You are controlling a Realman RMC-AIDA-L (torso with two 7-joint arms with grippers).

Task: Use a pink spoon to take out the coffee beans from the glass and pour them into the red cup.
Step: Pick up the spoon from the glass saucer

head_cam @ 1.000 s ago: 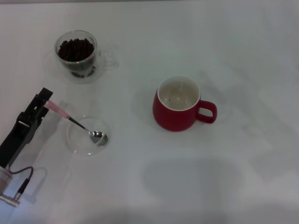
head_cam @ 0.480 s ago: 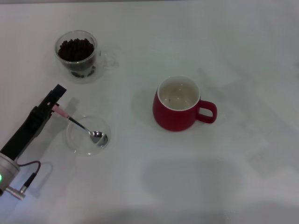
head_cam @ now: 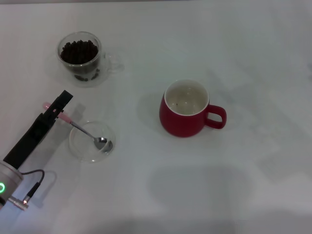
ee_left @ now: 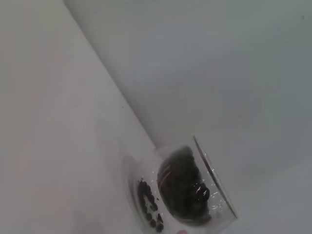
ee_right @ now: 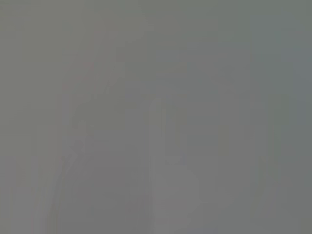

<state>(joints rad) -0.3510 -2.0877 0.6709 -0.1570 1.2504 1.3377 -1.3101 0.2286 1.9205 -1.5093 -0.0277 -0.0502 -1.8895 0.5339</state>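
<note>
One arm working | step: grasping pink spoon (head_cam: 73,125) (bowl resting in dish (head_cam: 78,146)) | left gripper (head_cam: 57,109) at its handle, grip unclear | next: lift, scoop from glass (head_cam: 79,58)

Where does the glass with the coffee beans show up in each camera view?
Head view: the glass stands upper left, beyond the left tool.
Left wrist view: the glass shows at the lower edge, right of centre.
Right wrist view: not in it.
Shared landmark: the coffee beans inside.
</note>
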